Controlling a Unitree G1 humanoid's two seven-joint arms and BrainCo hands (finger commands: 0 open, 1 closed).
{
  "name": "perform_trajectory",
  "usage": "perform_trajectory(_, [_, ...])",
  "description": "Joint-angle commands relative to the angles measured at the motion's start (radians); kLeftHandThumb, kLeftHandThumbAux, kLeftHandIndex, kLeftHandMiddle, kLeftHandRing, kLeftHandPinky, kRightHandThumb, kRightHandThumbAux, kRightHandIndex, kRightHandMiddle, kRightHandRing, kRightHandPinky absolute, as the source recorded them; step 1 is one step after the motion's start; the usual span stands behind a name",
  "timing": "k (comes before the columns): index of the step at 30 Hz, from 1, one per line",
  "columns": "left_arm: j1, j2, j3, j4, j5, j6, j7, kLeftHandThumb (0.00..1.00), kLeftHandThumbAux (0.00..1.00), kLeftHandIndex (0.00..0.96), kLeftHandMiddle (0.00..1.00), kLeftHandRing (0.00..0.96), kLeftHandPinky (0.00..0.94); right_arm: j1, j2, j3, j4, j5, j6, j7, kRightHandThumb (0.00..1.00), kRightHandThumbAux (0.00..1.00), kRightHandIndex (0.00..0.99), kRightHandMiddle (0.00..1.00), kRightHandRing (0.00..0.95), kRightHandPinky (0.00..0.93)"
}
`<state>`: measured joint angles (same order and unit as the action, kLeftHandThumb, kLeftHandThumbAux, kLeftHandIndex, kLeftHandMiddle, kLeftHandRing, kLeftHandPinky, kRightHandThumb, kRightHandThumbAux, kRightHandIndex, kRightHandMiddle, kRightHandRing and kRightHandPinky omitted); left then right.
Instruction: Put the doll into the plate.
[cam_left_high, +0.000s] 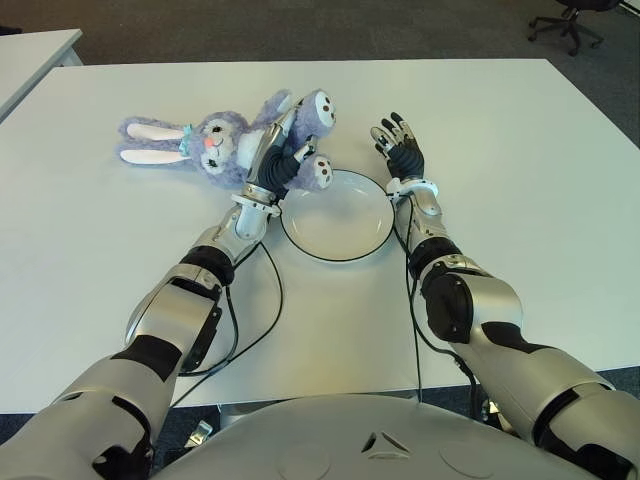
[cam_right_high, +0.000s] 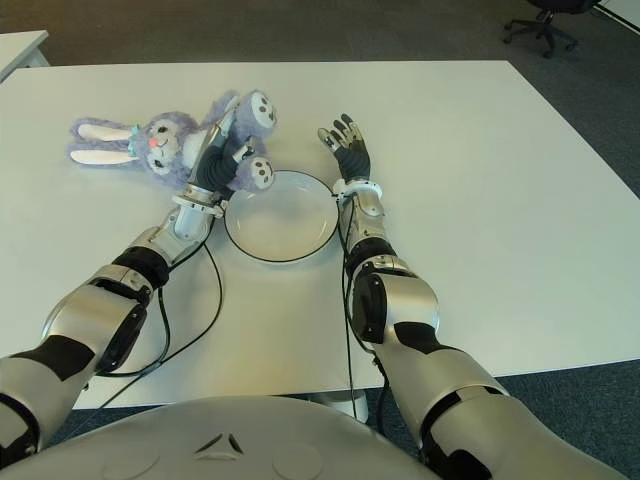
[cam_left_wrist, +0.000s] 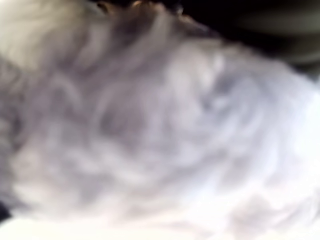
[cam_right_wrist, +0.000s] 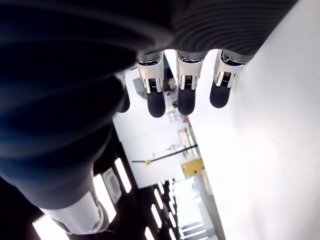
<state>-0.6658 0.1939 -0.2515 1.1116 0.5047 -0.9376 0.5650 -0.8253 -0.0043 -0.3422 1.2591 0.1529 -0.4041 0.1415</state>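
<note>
A purple plush bunny doll (cam_left_high: 215, 140) lies on the white table (cam_left_high: 520, 150), its long ears pointing left and its feet beside the far-left rim of the white plate (cam_left_high: 335, 215). My left hand (cam_left_high: 272, 160) reaches over the doll's body with its fingers just starting to close. Purple fur of the doll (cam_left_wrist: 160, 130) fills the left wrist view. The plate holds nothing. Just past the plate's right rim, my right hand (cam_left_high: 398, 140) is held up with fingers (cam_right_wrist: 156, 102) spread and nothing in them.
Black cables (cam_left_high: 272, 300) loop over the table near my left forearm. A second white table (cam_left_high: 30, 50) stands at the far left, and an office chair (cam_left_high: 570, 20) at the far right on the dark carpet.
</note>
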Motion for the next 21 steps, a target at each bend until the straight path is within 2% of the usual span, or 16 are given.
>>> perform_trajectory(1, [0.001,-0.031,0.006,0.030,-0.016,0.037,-0.009,0.580,0.302,0.154,0.287,0.255,0.215,0.093,0.022,-0.008,0.060,0.005,0.050,-0.010,0.304,0.777,0.072,0.099,0.066,0.063])
perform_trajectory(6, [-0.003,-0.052,0.024,0.034,-0.046,0.061,-0.007,0.627,0.313,0.238,0.334,0.303,0.286,0.092,0.021,-0.007,0.060,0.002,0.049,-0.011,0.294,0.777,0.073,0.093,0.064,0.063])
perform_trajectory(7, [-0.005,-0.061,0.031,0.036,-0.055,0.073,-0.002,0.639,0.312,0.279,0.372,0.343,0.329,0.092,0.020,-0.006,0.060,0.002,0.049,-0.011,0.293,0.775,0.074,0.095,0.066,0.065])
perform_trajectory(8, [-0.008,-0.068,0.036,0.037,-0.061,0.082,0.001,0.663,0.309,0.336,0.445,0.428,0.419,0.092,0.020,-0.006,0.060,0.002,0.049,-0.011,0.296,0.769,0.077,0.099,0.069,0.068])
perform_trajectory(10, [-0.011,-0.076,0.044,0.039,-0.071,0.093,-0.001,0.671,0.308,0.353,0.467,0.453,0.446,0.092,0.020,-0.005,0.060,0.001,0.049,-0.011,0.298,0.767,0.078,0.100,0.069,0.068])
perform_trajectory(11, [-0.014,-0.084,0.052,0.041,-0.083,0.100,-0.009,0.688,0.307,0.373,0.519,0.522,0.506,0.092,0.020,-0.006,0.060,0.002,0.051,-0.011,0.300,0.762,0.080,0.103,0.070,0.064])
perform_trajectory(12, [-0.017,-0.090,0.059,0.042,-0.092,0.105,-0.015,0.731,0.307,0.399,0.573,0.584,0.604,0.091,0.019,-0.007,0.060,0.003,0.052,-0.011,0.314,0.764,0.085,0.107,0.072,0.064])
perform_trajectory(14, [-0.021,-0.099,0.067,0.042,-0.108,0.113,-0.027,0.761,0.307,0.416,0.606,0.624,0.663,0.091,0.020,-0.009,0.060,0.006,0.054,-0.011,0.328,0.768,0.090,0.111,0.074,0.067])
perform_trajectory(18, [-0.028,-0.110,0.078,0.040,-0.127,0.125,-0.044,0.785,0.309,0.434,0.637,0.663,0.712,0.090,0.021,-0.014,0.060,0.010,0.057,-0.011,0.340,0.773,0.093,0.115,0.076,0.067])
perform_trajectory(21, [-0.031,-0.118,0.087,0.038,-0.136,0.135,-0.044,0.810,0.309,0.481,0.700,0.728,0.771,0.090,0.022,-0.018,0.060,0.012,0.056,-0.011,0.363,0.773,0.097,0.121,0.080,0.069])
